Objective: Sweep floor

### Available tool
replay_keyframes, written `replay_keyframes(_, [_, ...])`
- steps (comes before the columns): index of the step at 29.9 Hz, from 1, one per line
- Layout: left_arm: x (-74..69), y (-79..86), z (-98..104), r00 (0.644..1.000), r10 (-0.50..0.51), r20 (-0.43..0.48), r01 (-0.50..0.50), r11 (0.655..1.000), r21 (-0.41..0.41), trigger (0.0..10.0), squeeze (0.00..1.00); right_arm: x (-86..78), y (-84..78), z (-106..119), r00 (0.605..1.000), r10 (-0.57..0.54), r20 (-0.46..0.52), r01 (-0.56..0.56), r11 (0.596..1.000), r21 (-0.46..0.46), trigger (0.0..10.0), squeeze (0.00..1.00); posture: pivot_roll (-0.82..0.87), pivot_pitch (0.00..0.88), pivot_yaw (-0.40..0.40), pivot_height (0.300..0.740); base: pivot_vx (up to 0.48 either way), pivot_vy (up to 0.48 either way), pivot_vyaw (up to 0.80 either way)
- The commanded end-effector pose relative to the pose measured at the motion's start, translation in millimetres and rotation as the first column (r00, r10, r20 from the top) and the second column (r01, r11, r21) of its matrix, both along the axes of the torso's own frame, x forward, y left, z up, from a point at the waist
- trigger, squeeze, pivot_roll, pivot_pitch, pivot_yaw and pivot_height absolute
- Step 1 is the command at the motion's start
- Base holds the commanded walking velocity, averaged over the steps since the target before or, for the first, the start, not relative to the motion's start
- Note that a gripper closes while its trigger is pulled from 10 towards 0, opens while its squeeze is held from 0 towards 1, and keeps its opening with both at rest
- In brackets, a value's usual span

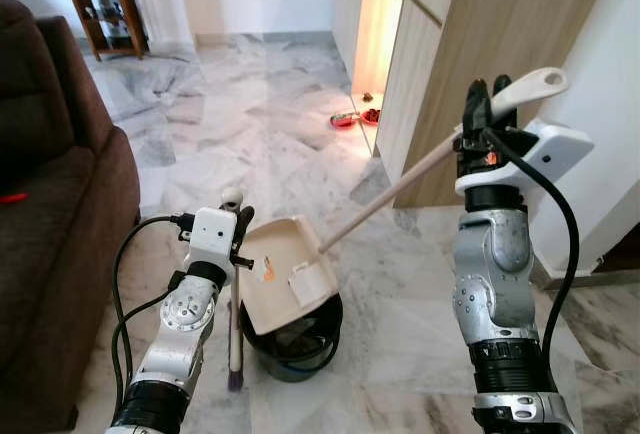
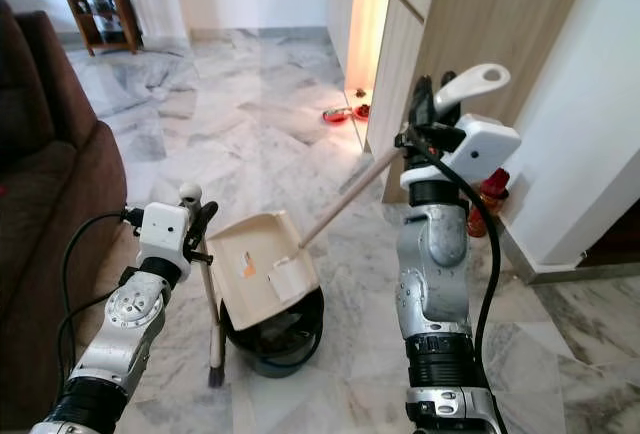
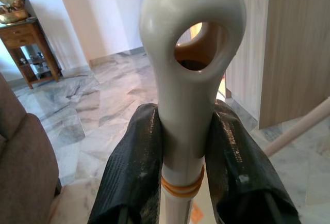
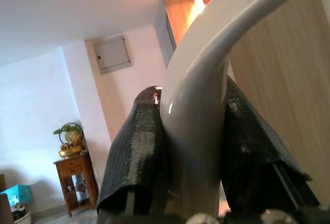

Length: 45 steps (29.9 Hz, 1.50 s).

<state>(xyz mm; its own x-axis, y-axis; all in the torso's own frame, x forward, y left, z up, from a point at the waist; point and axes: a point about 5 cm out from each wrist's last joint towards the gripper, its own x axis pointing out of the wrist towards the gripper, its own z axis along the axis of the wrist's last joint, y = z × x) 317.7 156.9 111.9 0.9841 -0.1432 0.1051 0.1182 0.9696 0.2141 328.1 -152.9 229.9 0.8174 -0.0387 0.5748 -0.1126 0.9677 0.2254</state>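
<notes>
Right gripper (image 1: 487,104) is clamped on the long dustpan handle (image 1: 400,189), raised high so the cream dustpan (image 1: 283,272) tips over the black bin (image 1: 295,339) — looks like a dumping pose. Left gripper (image 1: 236,216) pinches the broom handle (image 3: 188,95) near its looped top, 2 fingers (image 3: 131,172) hugging it, the broom upright beside the bin — parked clear of the pan.

Cream dustpan (image 1: 285,272) with an orange mark sits between the hands, over a black bin (image 1: 293,339) just below it. Its handle (image 1: 400,186) is pale wood, capped white at the right hand (image 1: 482,104). The left hand (image 3: 180,180) has black fingers around a white broom handle (image 3: 186,84) ringed orange. Floor (image 1: 250,124): grey-veined white marble. Dark brown sofa (image 1: 50,214) beyond the left hand.
</notes>
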Motion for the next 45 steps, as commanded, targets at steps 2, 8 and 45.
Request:
replay_keyframes(2, [1.3, -2.0, 12, 0.998, -0.020, 0.060, 0.020, 1.000, 0.003, 10.0, 0.00, -8.9, 3.9, 21, 0.993, -0.003, 0.118, 0.009, 0.999, -0.046, 10.0, 0.00, 0.01, 0.010, -0.020, 0.740, 0.000, 0.000, 0.00])
replay_keyframes(8, [0.8, -3.0, 12, 0.998, -0.031, 0.061, 0.030, 1.000, 0.005, 10.0, 0.00, -19.4, 27.5, 31, 0.978, 0.062, 0.197, -0.024, 0.981, -0.192, 10.0, 0.00, 0.01, 0.012, -0.019, 0.740, 0.000, 0.000, 0.00])
replay_keyframes(45, [0.5, -10.0, 12, 0.995, -0.073, 0.067, 0.072, 0.997, 0.021, 10.0, 0.00, -76.7, 97.9, 47, 0.904, 0.257, 0.340, -0.058, 0.864, -0.500, 10.0, 0.00, 0.00, 0.015, -0.020, 0.740, 0.000, 0.000, 0.00])
